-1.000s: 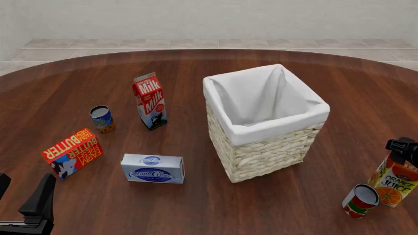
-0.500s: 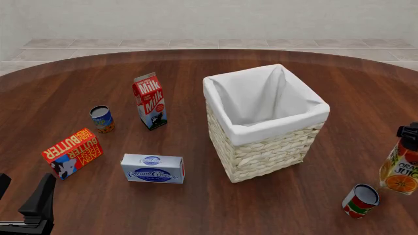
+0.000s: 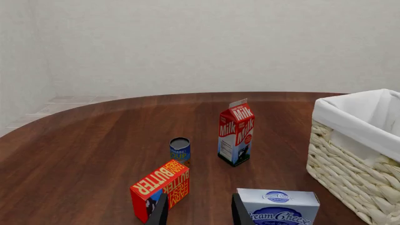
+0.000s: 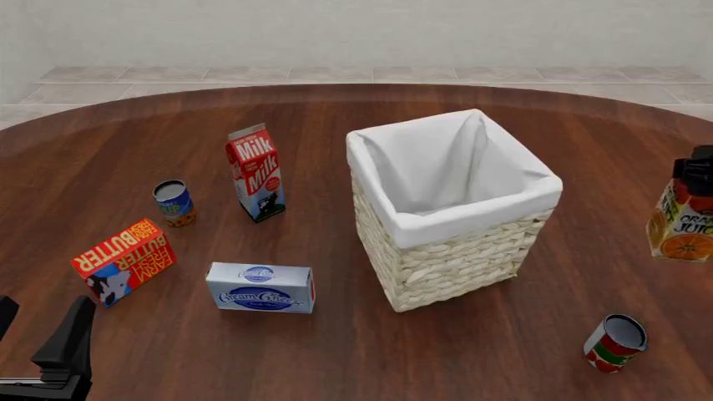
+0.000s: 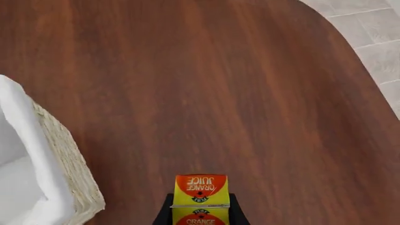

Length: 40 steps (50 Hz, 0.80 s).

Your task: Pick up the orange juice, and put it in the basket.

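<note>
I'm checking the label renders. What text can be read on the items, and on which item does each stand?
"Milk" on the red-and-white milk carton.
"FARM FRESH BUTTER" on the butter box.
"Cream Cheese" on the blue-and-white cream cheese box.
"ORANGE JUICE" on the orange juice, held in the right gripper; smaller print is unreadable.
Blue can and red can: labels too small to read.

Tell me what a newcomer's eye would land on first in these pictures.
The big wicker basket with its white lining dominates the middle of the table. At the far right edge of the front view, the orange juice hangs in the air, gripped at its top by the right claw, above a red can. On the left, the milk carton stands upright.
</note>
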{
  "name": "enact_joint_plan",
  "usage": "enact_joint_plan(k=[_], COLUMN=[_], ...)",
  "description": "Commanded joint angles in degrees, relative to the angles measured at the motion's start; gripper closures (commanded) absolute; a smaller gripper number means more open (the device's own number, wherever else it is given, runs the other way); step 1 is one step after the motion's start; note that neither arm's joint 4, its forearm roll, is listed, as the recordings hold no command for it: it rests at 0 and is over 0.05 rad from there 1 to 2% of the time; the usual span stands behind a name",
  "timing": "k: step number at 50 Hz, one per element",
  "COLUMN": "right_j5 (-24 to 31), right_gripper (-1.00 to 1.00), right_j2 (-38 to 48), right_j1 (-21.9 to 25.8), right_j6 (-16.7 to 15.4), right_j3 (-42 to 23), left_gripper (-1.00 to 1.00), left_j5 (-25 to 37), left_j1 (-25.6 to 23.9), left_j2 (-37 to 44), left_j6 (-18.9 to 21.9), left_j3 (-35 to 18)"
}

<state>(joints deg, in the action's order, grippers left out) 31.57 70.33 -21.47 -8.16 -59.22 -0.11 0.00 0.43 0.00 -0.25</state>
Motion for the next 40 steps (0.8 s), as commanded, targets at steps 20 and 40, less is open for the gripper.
enact_joint_plan(k=[20, 40], right_j5=[2.39, 0.3], right_gripper=[1.0, 1.0], right_j2=[7.3, 7.58], right_j1=[14.83, 32.56], right_j6=[-9.54, -5.4], right_j3=[-24.23, -32.73], left_gripper=[-1.0, -1.0], left_j5=[0.0, 0.0], left_j1=[0.0, 0.0], left_j2=[0.0, 0.0], left_j6=[0.0, 0.0], left_j3=[0.0, 0.0])
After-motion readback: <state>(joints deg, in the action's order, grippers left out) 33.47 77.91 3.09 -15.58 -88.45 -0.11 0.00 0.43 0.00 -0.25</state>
